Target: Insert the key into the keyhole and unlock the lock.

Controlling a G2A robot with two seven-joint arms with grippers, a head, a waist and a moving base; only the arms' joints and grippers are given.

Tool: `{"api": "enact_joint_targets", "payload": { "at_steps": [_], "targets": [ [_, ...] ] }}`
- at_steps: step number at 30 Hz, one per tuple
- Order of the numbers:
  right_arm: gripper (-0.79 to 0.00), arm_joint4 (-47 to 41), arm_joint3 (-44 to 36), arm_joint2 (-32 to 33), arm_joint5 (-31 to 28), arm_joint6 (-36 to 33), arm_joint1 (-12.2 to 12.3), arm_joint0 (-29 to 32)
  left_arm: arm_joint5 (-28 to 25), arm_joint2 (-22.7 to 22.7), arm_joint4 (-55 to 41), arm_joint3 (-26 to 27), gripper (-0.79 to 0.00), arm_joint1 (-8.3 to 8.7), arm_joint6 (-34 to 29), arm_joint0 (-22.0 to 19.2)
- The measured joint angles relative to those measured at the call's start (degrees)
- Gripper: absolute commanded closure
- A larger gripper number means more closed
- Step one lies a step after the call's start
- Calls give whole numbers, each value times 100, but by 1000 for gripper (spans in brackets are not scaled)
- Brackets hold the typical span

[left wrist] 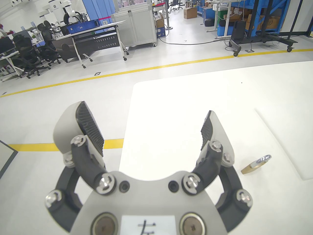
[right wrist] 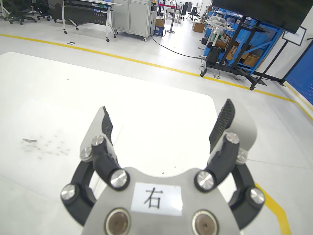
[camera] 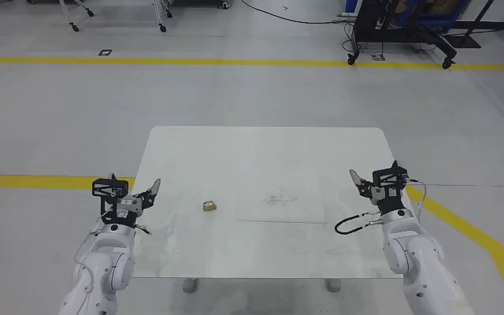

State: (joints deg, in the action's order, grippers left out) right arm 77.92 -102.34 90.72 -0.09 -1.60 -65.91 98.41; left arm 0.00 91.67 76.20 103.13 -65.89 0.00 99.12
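A small brass padlock (camera: 209, 206) with a silver shackle lies flat on the white table (camera: 189, 150), left of centre; it also appears in the left wrist view (left wrist: 255, 165). A small grey key (right wrist: 29, 140) lies among faint marks on a thin white mat (camera: 283, 177), around (camera: 273, 199) in the top view. My left gripper (camera: 132, 195) hovers open at the table's left edge, well left of the padlock, with nothing between its fingers (left wrist: 89, 125). At the table's right edge my right gripper (camera: 376, 178) stands open and holds nothing (right wrist: 166, 108).
The mat's edge (left wrist: 281, 143) runs just beyond the padlock. A black cable loop (camera: 350, 225) hangs off the right arm over the table's front right. Yellow floor lines (camera: 47, 181) pass both sides of the table. Desks, chairs and racks stand far behind.
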Motion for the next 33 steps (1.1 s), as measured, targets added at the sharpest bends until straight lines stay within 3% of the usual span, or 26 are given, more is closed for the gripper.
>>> {"api": "enact_joint_targets", "payload": {
  "at_steps": [2,10,17,21,23,27,29,33],
  "targets": [
    [-785,176,110,-210,-149,-240,-7,-187,0,0,0,0,-785,0,0,0],
    [-785,245,1175,-1182,-1689,-792,-62,-1447,0,0,0,0,-785,0,0,0],
    [-785,735,1996,-2008,-3248,-611,-94,-2309,0,0,0,0,-785,0,0,0],
    [-699,1093,2275,-2333,-3480,-630,-125,-2628,0,0,0,0,-785,0,0,0],
    [-603,1156,2352,-2444,-3559,-570,-139,-2725,0,0,0,0,-785,0,0,0],
    [-591,1169,2562,-2673,-3979,-376,-163,-2942,0,0,0,0,-785,0,0,0],
    [-480,1099,2687,-2759,-4138,-324,-179,-3039,0,0,0,0,-785,0,0,0],
    [-474,1047,3013,-3004,-4214,-482,-247,-3327,0,0,0,0,-785,0,0,0]
  ]
}}
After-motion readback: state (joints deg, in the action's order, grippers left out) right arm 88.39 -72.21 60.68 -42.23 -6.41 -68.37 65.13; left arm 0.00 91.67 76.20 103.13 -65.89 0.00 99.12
